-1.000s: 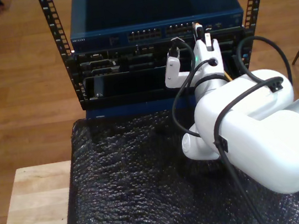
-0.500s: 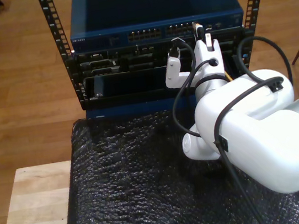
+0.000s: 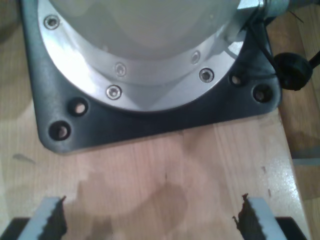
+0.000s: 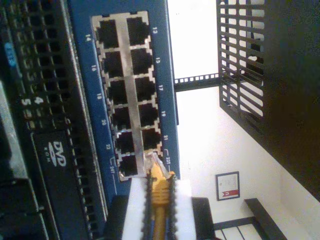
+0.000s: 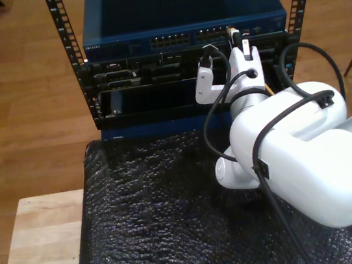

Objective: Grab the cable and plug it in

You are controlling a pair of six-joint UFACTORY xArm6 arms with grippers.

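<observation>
The second gripper (image 4: 159, 200) reaches forward, level, its white fingers (image 4: 134, 210) closed tight. The first gripper (image 3: 150, 220) points downward with jaws spread wide.

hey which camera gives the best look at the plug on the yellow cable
The second wrist view: the cable, clamped in my second gripper, shows its clear plug at the switch's numbered ports. The exterior view catches just a speck of orange at the gripper.
</observation>
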